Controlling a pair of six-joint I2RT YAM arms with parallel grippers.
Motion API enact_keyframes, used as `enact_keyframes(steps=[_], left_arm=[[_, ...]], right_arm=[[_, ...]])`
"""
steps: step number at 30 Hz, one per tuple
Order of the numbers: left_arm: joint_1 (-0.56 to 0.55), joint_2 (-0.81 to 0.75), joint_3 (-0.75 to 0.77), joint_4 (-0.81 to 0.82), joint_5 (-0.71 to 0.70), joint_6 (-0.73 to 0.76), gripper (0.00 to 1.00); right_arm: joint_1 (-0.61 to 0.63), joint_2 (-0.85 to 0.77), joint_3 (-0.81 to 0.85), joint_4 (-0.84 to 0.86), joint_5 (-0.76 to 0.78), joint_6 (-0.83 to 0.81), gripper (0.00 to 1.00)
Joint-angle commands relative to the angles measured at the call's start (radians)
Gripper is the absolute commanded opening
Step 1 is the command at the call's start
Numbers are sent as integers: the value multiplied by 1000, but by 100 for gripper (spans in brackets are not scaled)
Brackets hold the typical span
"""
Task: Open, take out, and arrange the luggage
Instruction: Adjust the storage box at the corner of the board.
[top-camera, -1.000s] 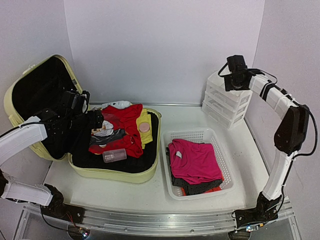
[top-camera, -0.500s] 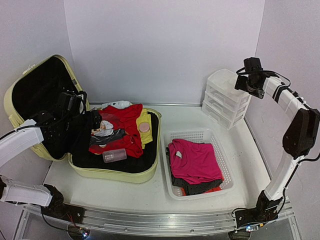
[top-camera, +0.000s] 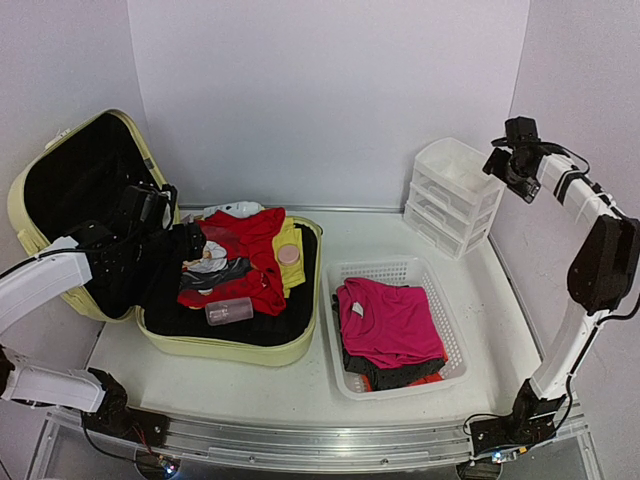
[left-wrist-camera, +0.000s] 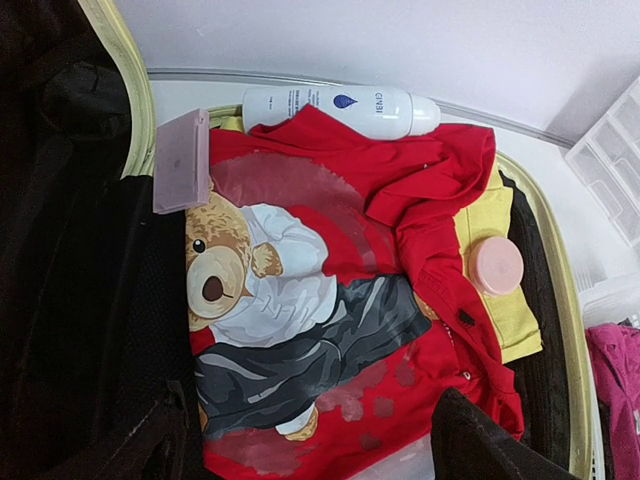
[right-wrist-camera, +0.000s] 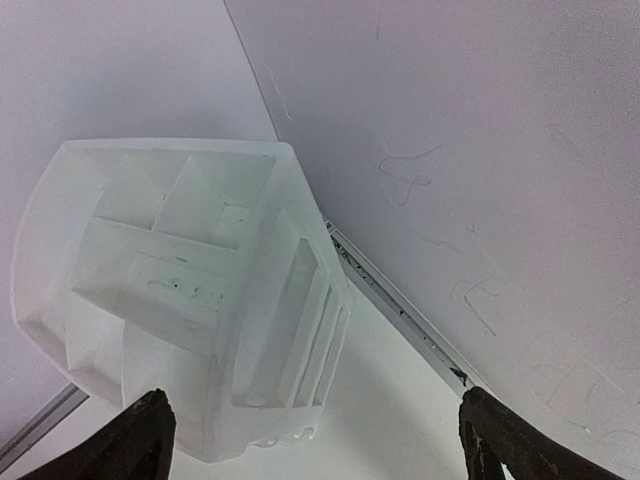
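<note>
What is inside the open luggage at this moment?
The luggage holds a red bear shirt, a yellow garment, a pink jar, a white bottle and a clear bottle. Whatever lies under the clothes is covered.

The right gripper (top-camera: 503, 163) swings out to the right, off the top of the drawer organizer (top-camera: 450, 200), jaws spreading wide open.

We see a white table (top-camera: 250, 385) bearing an open pale yellow-green hard-shell luggage (top-camera: 230, 349) at left, with a white mesh plastic basket (top-camera: 380, 268) just beside it. A white plastic drawer organizer (top-camera: 450, 195) stands at the far right, by the wall.
</note>
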Motion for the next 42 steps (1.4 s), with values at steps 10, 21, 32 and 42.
enact_keyframes(steps=[10, 21, 32, 42], left_arm=[[5, -18, 20, 41, -1, -6, 85], [5, -44, 2, 41, -17, 0, 85], [4, -77, -24, 41, -11, -14, 85], [5, -145, -46, 34, -13, 4, 85]], right_arm=[[-56, 166, 182, 31, -142, 160, 91], [-63, 278, 275, 35, -168, 253, 71], [-63, 180, 203, -8, -104, 342, 24], [-63, -31, 65, -118, -35, 362, 20]])
